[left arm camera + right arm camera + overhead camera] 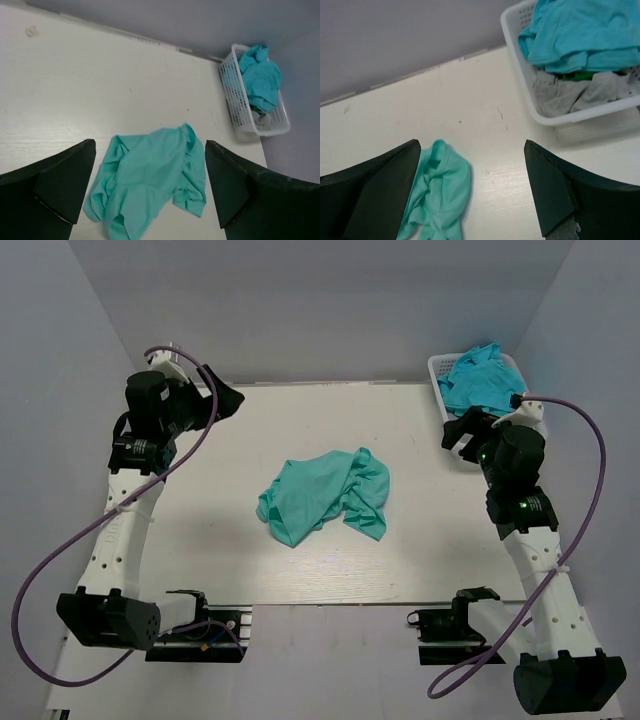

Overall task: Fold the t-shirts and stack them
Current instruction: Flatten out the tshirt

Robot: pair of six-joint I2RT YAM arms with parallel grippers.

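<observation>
The t-shirt lies crumpled mid-way across the counter (more t-shirts fill the basket), so the left tool and right tool, both spread and empty, may pinch bunched layers.

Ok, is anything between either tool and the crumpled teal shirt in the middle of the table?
Nothing visible. The shirt lies alone on the table, with the open left tool and right tool either side. The basket sits at the far right corner, off both paths.

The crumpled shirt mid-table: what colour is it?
The shirt is plain teal-green, no print; clearest in the top external view.
</observation>
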